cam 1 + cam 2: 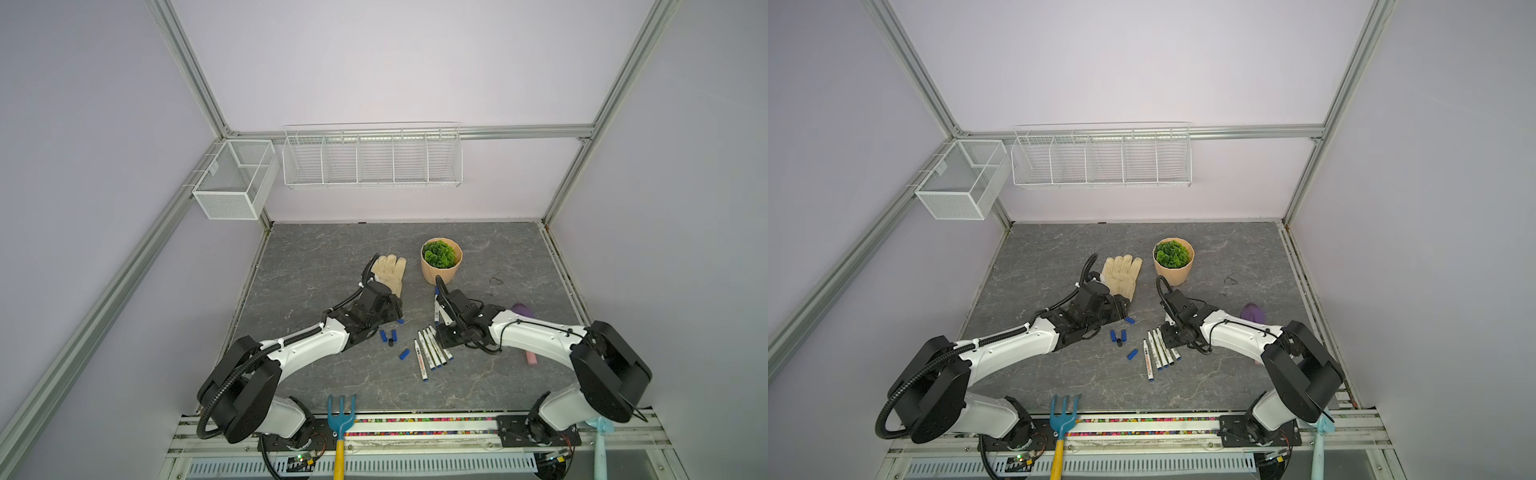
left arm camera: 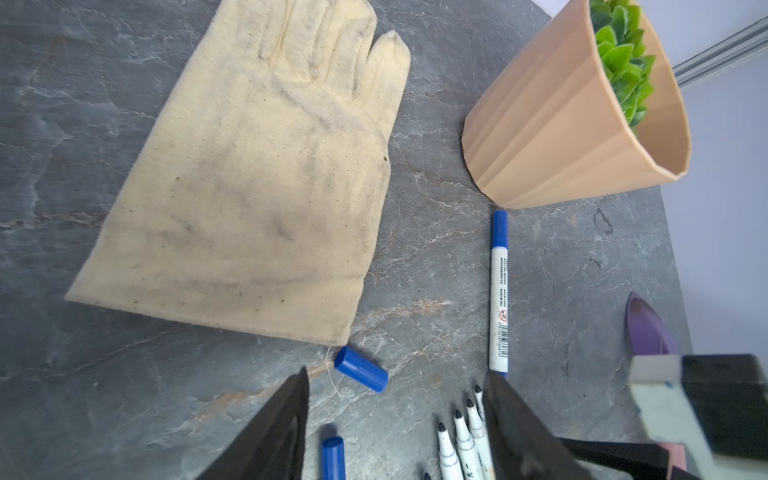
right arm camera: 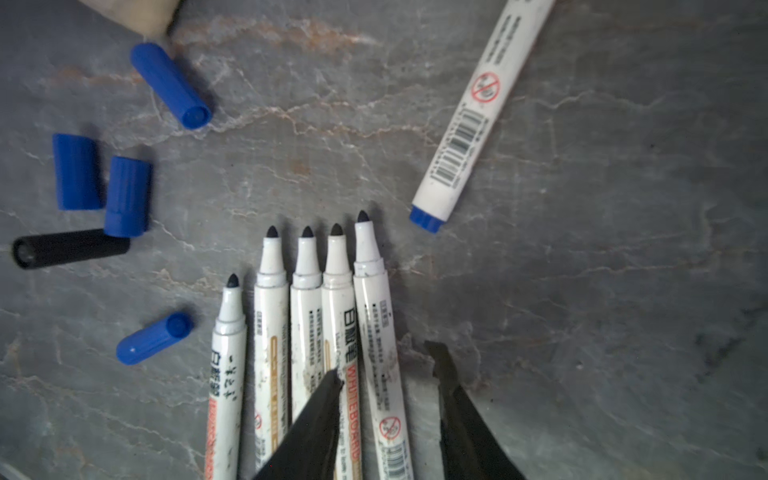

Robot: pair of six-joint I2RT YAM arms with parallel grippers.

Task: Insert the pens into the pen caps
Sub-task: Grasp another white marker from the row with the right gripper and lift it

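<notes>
In a top view the right gripper [image 1: 441, 334] overhangs the row of pens [image 1: 431, 354]; the left wrist view shows the left gripper [image 2: 397, 372] spread, empty, a blue cap [image 2: 360, 369] beside one tip; the right wrist view shows spread fingers [image 3: 316, 415] straddling the outermost pen [image 3: 372, 316].

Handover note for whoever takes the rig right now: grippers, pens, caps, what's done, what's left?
Left gripper: open, empty, near a blue cap.
Right gripper: open, jaws astride the end pen of the row of five uncapped pens.
Done: one capped pen lies by the plant pot.
Left: five pens to cap; four loose blue caps and the black cap lie beside the row.
</notes>
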